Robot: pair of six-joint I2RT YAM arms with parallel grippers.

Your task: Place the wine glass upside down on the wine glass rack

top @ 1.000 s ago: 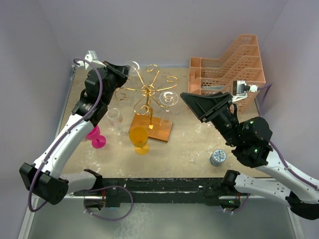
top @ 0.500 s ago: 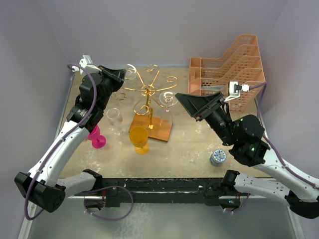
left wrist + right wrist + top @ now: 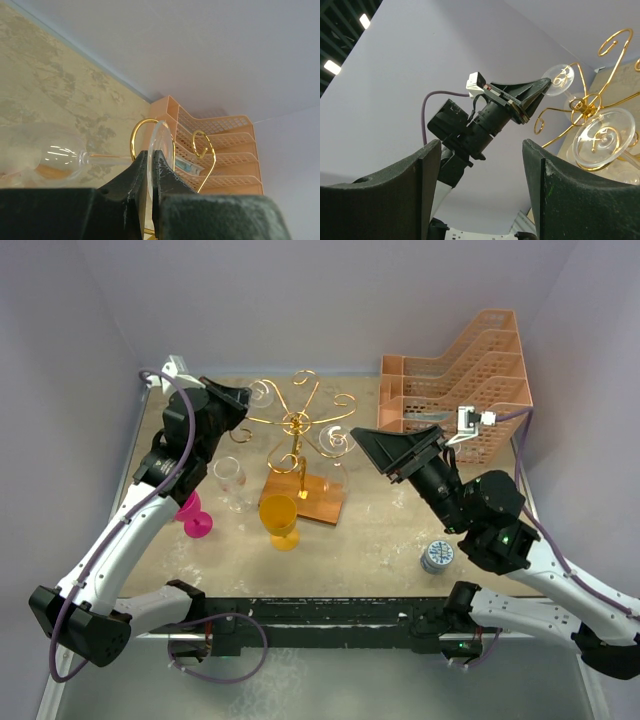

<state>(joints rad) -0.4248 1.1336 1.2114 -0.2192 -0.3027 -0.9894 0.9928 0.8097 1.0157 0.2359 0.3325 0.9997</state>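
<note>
My left gripper [image 3: 243, 403] is shut on the round foot of a clear wine glass [image 3: 262, 393] and holds it at the back left arm of the gold wine glass rack [image 3: 298, 426]. In the left wrist view the fingers [image 3: 131, 175] pinch the foot edge-on. The stem and bowl [image 3: 50, 159] stretch left, and a gold curl [image 3: 136, 135] lies just behind the foot. Another clear glass [image 3: 338, 440] hangs upside down on the rack's right side. My right gripper [image 3: 392, 448] is open and empty, just right of the rack. Its view shows the left gripper and held glass [image 3: 558, 78].
A clear glass [image 3: 232, 480], an orange glass [image 3: 280, 520] and a pink glass [image 3: 193, 516] stand on the table left of and in front of the rack's wooden base [image 3: 318, 502]. A peach lattice tray stack [image 3: 460, 380] stands back right. A small tin [image 3: 437, 556] sits front right.
My left gripper has brought the glass a little down and in towards the rack's back left arm. My right gripper has shifted slightly left and stays open.
</note>
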